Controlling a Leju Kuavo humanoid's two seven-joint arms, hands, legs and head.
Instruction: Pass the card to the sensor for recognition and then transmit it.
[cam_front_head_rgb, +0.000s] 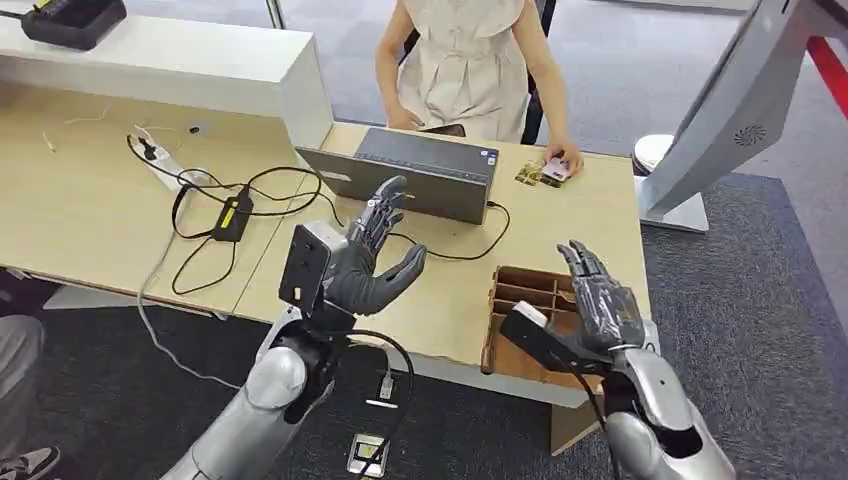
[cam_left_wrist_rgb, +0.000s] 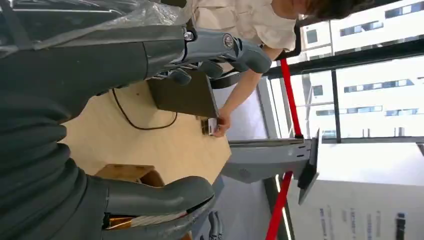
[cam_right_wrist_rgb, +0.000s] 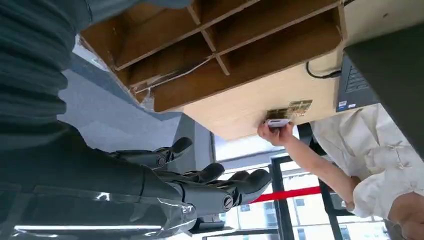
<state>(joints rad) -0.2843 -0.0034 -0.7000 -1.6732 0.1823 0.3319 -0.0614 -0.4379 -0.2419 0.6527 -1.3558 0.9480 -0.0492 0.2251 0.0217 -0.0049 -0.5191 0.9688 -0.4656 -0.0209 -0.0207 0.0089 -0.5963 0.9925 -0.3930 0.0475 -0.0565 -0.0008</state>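
Both robot hands hung empty above the bench (cam_front_head_rgb: 90, 215), fingers spread: the left hand (cam_front_head_rgb: 375, 265) in front of the laptop (cam_front_head_rgb: 420, 175), the right hand (cam_front_head_rgb: 600, 300) over the wooden divider box (cam_front_head_rgb: 525, 300) near the bench's front edge. The card (cam_front_head_rgb: 555, 170) lay at the far edge of the bench, just right of the laptop, under the hand of a seated person (cam_front_head_rgb: 465, 65). A grey kiosk stand (cam_front_head_rgb: 720, 120) stood beyond the bench's right end.
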